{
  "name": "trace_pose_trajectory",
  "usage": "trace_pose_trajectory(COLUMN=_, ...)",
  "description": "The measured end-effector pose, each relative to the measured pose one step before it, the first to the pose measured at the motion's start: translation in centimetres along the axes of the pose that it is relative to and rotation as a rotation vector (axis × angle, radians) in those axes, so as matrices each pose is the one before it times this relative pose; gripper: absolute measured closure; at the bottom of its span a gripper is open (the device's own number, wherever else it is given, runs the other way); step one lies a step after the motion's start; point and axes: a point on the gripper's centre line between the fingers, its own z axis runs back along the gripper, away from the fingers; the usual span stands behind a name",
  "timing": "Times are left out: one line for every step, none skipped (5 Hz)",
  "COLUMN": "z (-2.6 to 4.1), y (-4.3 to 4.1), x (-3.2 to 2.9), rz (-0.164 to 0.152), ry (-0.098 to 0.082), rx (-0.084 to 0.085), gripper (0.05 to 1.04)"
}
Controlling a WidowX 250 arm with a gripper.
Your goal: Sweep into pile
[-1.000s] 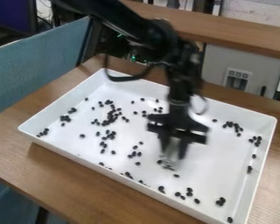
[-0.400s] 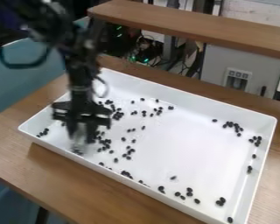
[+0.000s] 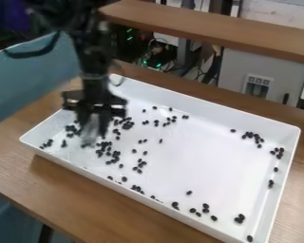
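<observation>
The black arm (image 3: 93, 54) comes in from the upper left, and its lower stretch drops nearly upright, with a cable (image 3: 37, 53) (a slack dark curve, really) hanging off to the left. At its end the black gripper (image 3: 94, 134) points down, low over the tray (image 3: 234, 115), just inside the left short edge, between the left and far corners.
</observation>
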Motion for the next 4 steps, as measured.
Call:
trace_pose_trajectory(z=1.723, y=-5.257, x=-0.337, rz=-0.1230, ry=-0.0406, rx=-0.0450, gripper=0.688)
trace_pose_trajectory(z=1.141, y=-4.294, x=0.418, rz=-0.0754, ry=-0.0303, rx=-0.0713, gripper=0.688)
trace_pose_trajectory(z=-1.042, y=-5.362, x=0.113, rz=-0.1384, ry=0.0448, rx=-0.1140, gripper=0.688)
trace_pose_trajectory(z=-2.712, y=-4.221, x=0.862, rz=-0.0940, ry=0.0866, rx=-0.1079, gripper=0.688)
